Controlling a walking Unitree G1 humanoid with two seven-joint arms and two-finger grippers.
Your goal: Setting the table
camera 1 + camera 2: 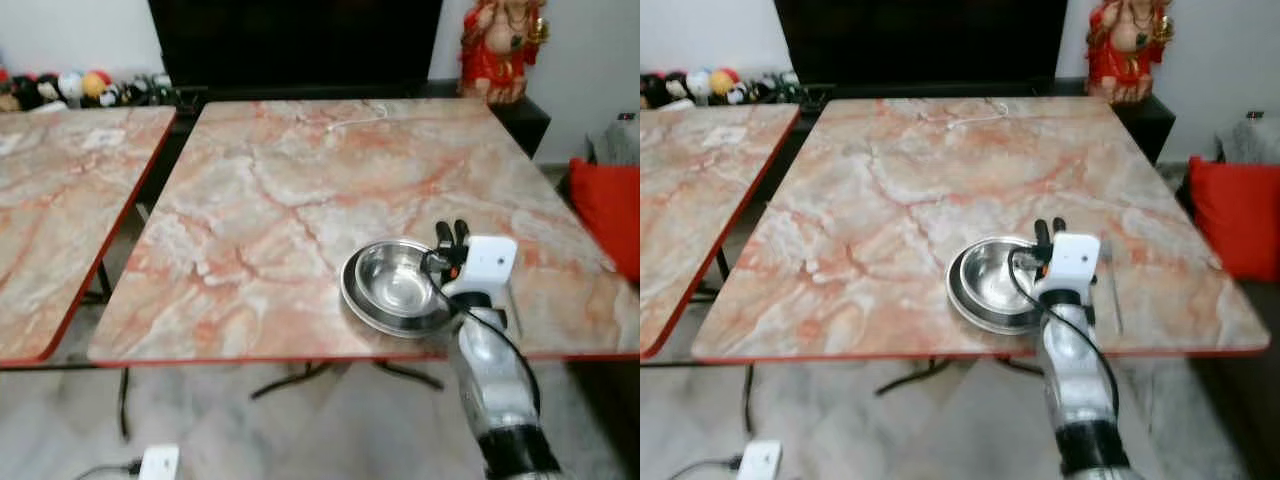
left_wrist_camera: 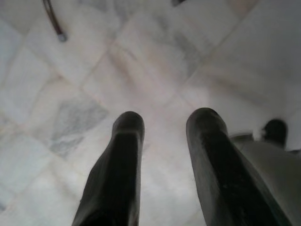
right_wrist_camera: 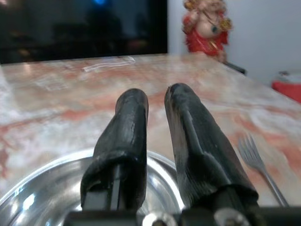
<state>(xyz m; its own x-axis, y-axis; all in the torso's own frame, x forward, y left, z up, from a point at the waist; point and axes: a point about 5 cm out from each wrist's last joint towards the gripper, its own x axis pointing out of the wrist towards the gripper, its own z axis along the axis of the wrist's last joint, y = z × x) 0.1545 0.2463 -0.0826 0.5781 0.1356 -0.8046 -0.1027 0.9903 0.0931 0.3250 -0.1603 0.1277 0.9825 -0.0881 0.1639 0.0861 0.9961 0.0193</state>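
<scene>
Bowl (image 1: 392, 282), steel, nested in a steel plate (image 1: 352, 296) near the front edge of the marble surface (image 1: 300, 190), directly beneath the right gripper (image 1: 452, 233), whose fingers hover over the bowl's right rim with a narrow gap, holding nothing. A fork (image 3: 257, 165) lies just right of the plate. Left gripper (image 2: 164, 125), fingers apart and empty, hangs over the floor (image 2: 70, 70).

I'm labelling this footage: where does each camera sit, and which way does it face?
Left eye view: on the head, looking forward and down at the marble table; the right arm reaches to the steel bowl.
Right eye view: same head camera's other eye, same scene.
Left wrist view: on the left wrist, facing the tiled floor, past the left tool.
Right wrist view: on the right wrist, low across the table, right tool over the bowl, fork beside it, red statue behind.
Shared: bowl, statue.
</scene>
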